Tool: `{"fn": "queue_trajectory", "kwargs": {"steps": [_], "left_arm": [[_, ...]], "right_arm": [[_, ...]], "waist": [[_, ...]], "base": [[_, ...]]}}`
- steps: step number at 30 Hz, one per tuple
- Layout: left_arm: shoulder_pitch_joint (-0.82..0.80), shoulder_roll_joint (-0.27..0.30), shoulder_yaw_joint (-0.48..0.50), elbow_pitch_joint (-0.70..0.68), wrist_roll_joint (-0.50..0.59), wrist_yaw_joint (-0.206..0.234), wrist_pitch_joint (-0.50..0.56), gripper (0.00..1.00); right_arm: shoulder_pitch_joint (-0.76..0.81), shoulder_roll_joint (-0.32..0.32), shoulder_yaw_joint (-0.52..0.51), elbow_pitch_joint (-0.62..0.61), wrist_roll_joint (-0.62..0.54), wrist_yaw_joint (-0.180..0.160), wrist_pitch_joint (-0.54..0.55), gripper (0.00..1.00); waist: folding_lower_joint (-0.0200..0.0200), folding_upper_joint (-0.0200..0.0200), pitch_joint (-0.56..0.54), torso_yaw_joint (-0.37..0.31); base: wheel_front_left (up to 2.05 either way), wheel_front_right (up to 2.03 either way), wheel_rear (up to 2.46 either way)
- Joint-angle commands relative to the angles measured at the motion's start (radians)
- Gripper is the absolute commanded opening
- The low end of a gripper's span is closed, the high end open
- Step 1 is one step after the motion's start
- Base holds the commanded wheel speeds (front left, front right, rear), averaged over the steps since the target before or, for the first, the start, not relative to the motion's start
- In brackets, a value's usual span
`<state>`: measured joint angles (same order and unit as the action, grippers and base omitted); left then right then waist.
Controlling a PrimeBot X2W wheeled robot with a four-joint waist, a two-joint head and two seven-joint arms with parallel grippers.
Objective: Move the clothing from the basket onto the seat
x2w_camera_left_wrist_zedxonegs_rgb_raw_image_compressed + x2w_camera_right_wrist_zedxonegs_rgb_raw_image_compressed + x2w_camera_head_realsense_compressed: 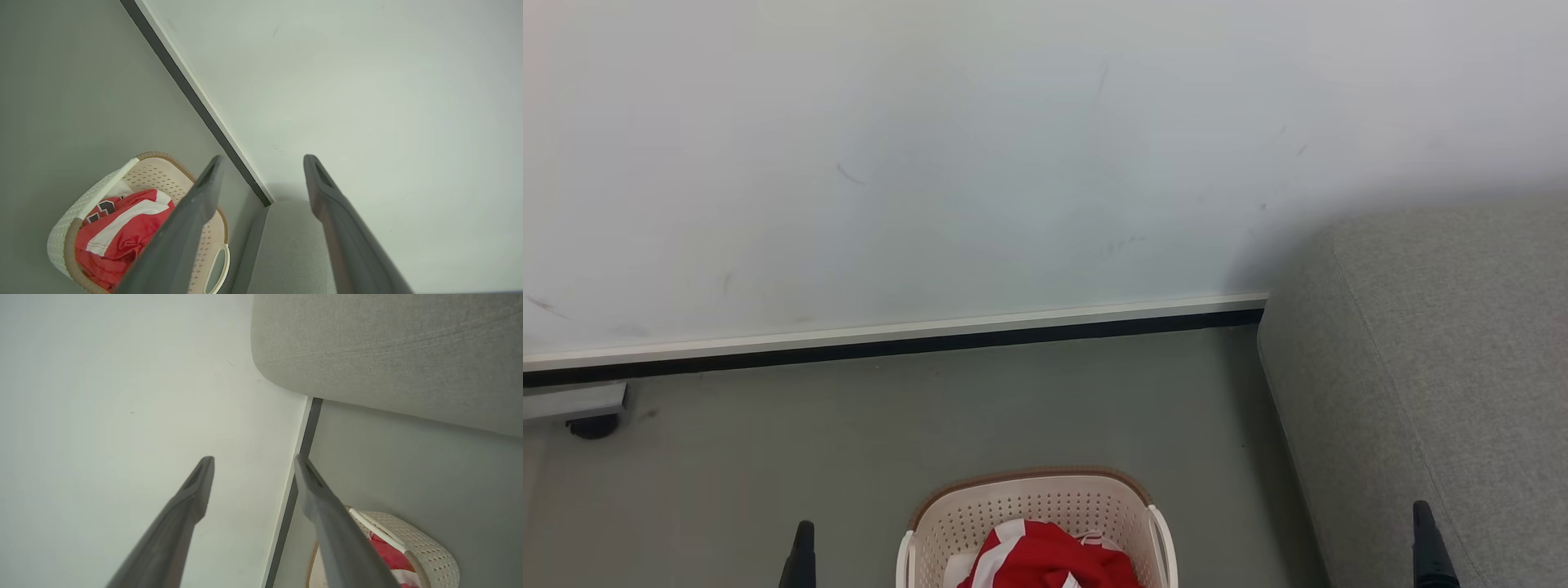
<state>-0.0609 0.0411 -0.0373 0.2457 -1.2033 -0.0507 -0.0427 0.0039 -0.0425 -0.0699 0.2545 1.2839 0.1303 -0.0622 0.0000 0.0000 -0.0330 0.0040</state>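
Observation:
The cream perforated basket [1033, 510] stands on the floor at the bottom middle of the head view, with the red and white clothing [1045, 559] bunched inside it. From the left wrist the clothing [118, 228] shows a white stripe and dark printed number in the basket [65, 228]. The grey seat [1437, 367] rises to the right of the basket. My left gripper [263, 161] is open and empty, its fingertip [804, 543] left of the basket. My right gripper [253, 461] is open and empty, its fingertip [1425, 535] over the seat's edge.
A pale wall [980, 155] with a white and black baseboard [915, 339] runs behind the basket. Grey-green floor [849, 433] lies between them. A grey unit on a black caster [592, 425] sits at the far left by the wall.

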Motion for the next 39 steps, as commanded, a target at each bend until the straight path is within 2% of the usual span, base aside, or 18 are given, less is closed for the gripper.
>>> {"fn": "queue_trajectory", "kwargs": {"steps": [1,12,15,25,34,39], "left_arm": [[0.004,0.007,-0.006,-0.018,0.043,0.004,-0.011,1.0],[0.014,0.008,-0.05,-0.027,0.233,0.028,-0.049,1.0],[0.018,0.008,-0.053,-0.032,0.283,0.035,-0.059,1.0],[0.013,0.011,-0.075,-0.03,0.513,0.064,-0.088,1.0],[0.017,0.011,-0.064,-0.015,0.605,0.098,-0.113,1.0],[0.022,0.011,-0.065,-0.009,0.628,0.091,-0.123,1.0]], "right_arm": [[-0.025,-0.007,0.009,-0.002,-0.041,0.0,-0.009,1.0],[-0.038,-0.007,0.056,0.021,-0.226,0.0,-0.041,1.0],[-0.043,-0.008,0.066,0.029,-0.344,0.0,-0.037,1.0],[-0.036,-0.008,0.073,0.012,-0.565,0.0,-0.029,1.0],[-0.027,-0.009,0.08,-0.001,-0.702,0.0,-0.043,1.0],[-0.025,-0.009,0.09,-0.004,-0.743,0.0,-0.048,1.0]], "waist": [[0.0,0.0,-0.002,0.001],[0.0,0.0,-0.012,0.004],[0.0,0.0,-0.014,0.003],[0.0,0.0,-0.021,0.006],[0.0,0.0,-0.028,0.009],[0.0,0.0,-0.032,0.009]], "base": [[0.0,0.0,0.0],[0.0,0.0,0.0],[0.0,0.0,0.0],[0.0,0.0,0.0],[0.0,0.0,0.0],[0.0,0.0,0.0]]}}
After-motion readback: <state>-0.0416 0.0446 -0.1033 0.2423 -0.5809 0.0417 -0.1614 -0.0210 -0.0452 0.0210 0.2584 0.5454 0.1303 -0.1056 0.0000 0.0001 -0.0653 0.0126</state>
